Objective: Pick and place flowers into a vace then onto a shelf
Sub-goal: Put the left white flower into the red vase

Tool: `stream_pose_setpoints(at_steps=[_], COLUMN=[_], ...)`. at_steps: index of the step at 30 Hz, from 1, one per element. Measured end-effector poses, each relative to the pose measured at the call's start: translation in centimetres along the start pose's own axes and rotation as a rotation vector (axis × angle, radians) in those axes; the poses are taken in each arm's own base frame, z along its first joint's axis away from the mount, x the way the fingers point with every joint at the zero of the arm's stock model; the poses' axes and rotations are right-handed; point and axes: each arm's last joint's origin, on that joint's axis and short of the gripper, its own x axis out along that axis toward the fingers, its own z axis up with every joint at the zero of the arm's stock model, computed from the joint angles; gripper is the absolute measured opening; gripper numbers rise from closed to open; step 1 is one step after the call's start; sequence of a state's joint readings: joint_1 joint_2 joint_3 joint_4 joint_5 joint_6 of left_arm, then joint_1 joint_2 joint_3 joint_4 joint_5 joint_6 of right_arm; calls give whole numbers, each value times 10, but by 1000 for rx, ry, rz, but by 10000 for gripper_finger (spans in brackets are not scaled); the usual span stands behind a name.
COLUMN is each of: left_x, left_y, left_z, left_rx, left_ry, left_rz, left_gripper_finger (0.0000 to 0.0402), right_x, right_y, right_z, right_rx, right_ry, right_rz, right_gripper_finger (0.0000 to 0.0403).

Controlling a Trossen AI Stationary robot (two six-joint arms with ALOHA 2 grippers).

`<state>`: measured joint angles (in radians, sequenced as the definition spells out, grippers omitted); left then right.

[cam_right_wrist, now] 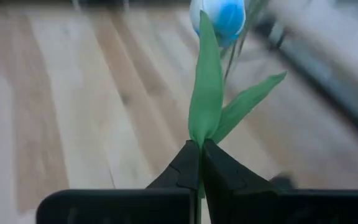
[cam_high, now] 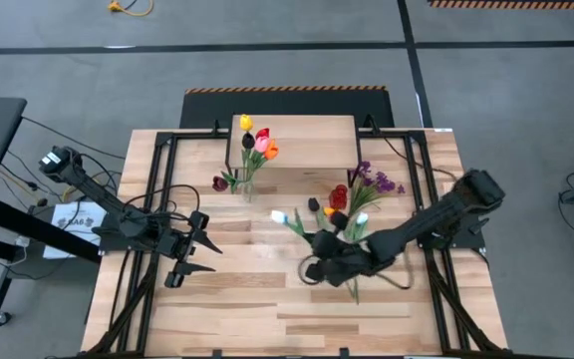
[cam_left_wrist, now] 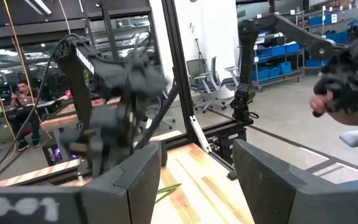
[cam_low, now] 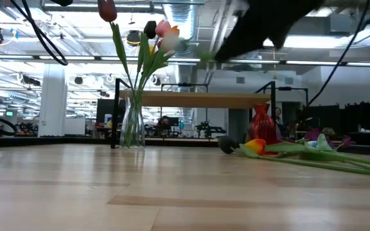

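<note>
Right gripper [cam_right_wrist: 200, 163] clamps white tulip [cam_right_wrist: 220, 18] stem above table [cam_right_wrist: 92, 93].

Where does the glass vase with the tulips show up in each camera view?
High view: vase at the shelf's front left edge.
Low view: vase left of centre, in front of the shelf.
Left wrist view: not in it.
Right wrist view: blurred at the top, right of centre, partly behind the white tulip.
Shared landmark: the shelf.

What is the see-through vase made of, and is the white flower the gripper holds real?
The clear vase looks like glass: the room shows through it and its surface glints. The white tulip seems artificial, probably fabric or plastic: its green leaves look flat, stiff and evenly coloured, though the look alone leaves this open. The right gripper is shut on its stem.
</note>
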<state>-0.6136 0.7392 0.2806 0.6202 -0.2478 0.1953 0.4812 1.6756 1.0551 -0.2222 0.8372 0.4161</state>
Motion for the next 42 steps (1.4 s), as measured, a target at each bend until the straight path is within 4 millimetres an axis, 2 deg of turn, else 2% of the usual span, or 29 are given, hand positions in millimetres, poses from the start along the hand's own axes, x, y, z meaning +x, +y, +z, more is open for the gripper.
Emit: stream_pose_setpoints(at_steps=[3,6,8,11,13,17,20,25,28,38,42], left_x=[0,0,0,0,0,0,0,0,0,0,0], left_y=[0,0,0,0,0,1,1,0,0,0,0], left_z=[0,0,0,1,2,2,2,2,1,1,1], left_rx=[-8,-8,-13,-19,-19,-19,-18,-16,-15,-13,-14], left_ry=[0,1,0,-8,-17,-24,-23,-19,-15,-14,-15], left_rz=[1,1,1,3,5,7,7,6,6,5,6], left_gripper_finger=[192,192,192,192,192,192,192,192,192,192,192], right_x=[-27,-44,-51,-63,-66,-58,-49,-28,-16,-9,-10], right_y=[-12,-33,-48,-76,-94,-125,-142,-161,-165,-185,-183], right_z=[-3,-22,-31,-32,-35,-45,-50,-61,-64,-61,-58], right_rx=[-12,60,115,152,138,167,193,226,192,212,190], right_ry=[-102,-228,-372,-659,-811,-905,-987,-951,-925,-951,-989], right_rz=[6,50,96,200,197,46,23,-10,18,-26,80], right_gripper_finger=[1,0,0,0,0,0,0,0,0,0,0])
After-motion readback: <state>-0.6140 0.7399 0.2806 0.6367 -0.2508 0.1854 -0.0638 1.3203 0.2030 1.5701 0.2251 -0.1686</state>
